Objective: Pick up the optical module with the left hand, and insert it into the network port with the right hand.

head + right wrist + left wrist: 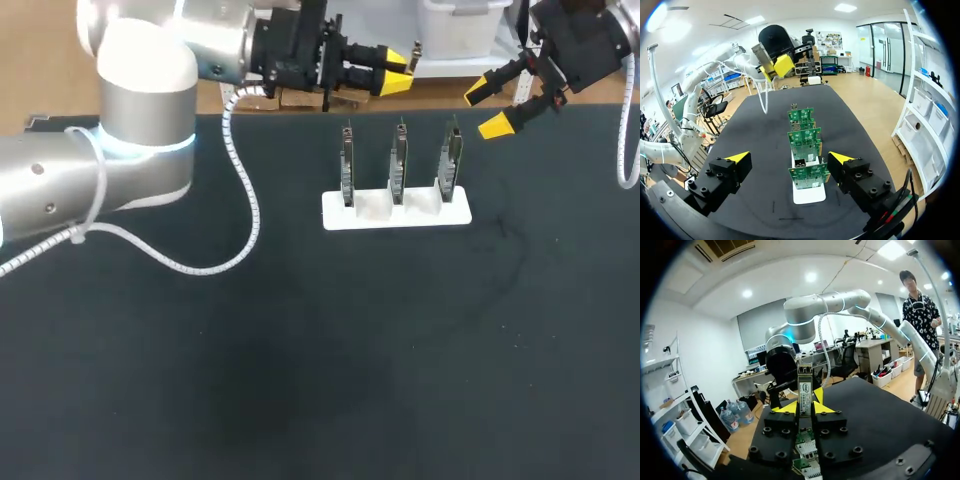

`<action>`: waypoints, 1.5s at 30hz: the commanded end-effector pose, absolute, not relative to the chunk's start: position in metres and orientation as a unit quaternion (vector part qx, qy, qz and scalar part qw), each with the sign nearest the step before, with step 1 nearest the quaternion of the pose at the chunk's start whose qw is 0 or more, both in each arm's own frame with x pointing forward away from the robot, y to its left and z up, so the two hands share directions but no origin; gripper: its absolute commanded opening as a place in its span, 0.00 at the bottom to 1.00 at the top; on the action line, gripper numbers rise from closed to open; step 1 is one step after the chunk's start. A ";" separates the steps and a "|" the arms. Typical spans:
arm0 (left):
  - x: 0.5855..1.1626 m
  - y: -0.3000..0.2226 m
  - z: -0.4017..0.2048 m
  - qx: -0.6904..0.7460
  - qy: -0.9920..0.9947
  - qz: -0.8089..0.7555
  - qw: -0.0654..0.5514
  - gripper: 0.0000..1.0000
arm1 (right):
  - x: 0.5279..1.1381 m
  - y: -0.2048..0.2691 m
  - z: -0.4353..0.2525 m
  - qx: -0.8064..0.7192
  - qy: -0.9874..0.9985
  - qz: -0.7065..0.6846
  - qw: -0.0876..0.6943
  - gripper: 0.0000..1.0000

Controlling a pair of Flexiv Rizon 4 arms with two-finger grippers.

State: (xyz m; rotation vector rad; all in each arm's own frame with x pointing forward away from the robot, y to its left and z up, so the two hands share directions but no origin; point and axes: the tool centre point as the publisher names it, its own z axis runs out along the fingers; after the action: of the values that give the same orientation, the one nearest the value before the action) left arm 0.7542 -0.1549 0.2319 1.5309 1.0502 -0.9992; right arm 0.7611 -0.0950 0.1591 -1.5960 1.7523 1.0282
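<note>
One optical module point(805, 385) clamped tight in the left claw point(397, 72), held up over the far edge of the worktop point(300, 380)
Module long axis runs across the left fingers, free end pointing up, roughly upright; the right claw point(489, 108) hangs open, empty and apart from it. Three upright boards point(399, 160) in a white holder point(395, 213) stand on the worktop near both claws, presumably carrying the network port. Risks: handover not yet done; if the right claw bites off-centre or skewed, the module could twist or drop when the left lets go; a tilted module would likely jam at the port mouth or shove the thin boards over
</note>
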 end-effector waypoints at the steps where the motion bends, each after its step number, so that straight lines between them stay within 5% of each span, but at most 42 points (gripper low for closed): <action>1: 0.755 -0.162 0.239 0.637 0.436 -0.409 0.486 0.00 | 0.760 -0.095 0.160 -0.593 0.653 0.381 0.276 1.00; 45: 0.751 -0.196 0.225 0.603 0.469 -0.436 0.475 0.00 | 0.760 -0.095 0.160 -0.593 0.653 0.381 0.276 1.00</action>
State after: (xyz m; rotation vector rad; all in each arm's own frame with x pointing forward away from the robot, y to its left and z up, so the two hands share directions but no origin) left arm 0.7549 -0.1999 0.2237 1.4804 1.1428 -1.0740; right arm 0.7611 -0.0950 0.1592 -1.5960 1.7523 1.0282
